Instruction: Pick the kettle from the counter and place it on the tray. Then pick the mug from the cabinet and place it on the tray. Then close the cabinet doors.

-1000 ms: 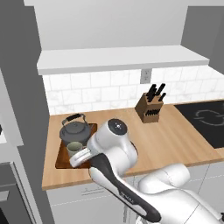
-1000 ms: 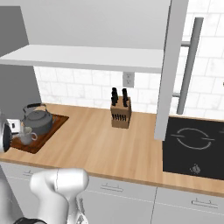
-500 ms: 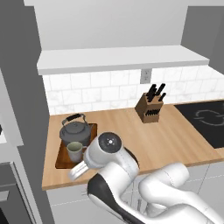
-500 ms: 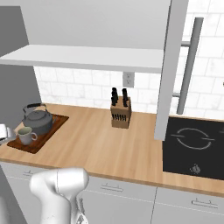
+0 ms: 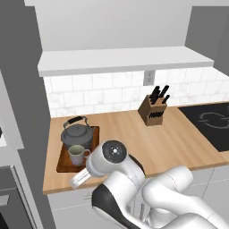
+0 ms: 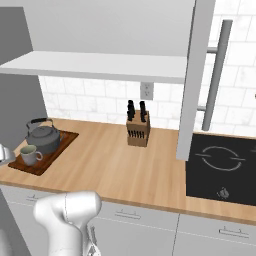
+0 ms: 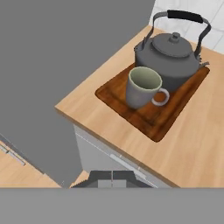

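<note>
Mug and kettle touch on the tray — counter beneath.

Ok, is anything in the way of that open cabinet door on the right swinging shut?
Nothing visible. The door hangs open above the counter, and the front of the shelf it closes onto looks bare. The knife block stands lower, under the shelf, so the door should clear it.

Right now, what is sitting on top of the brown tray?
The kettle and the mug both stand on the tray, mug in front. The tray wood beneath them is covered, so unseen.
</note>
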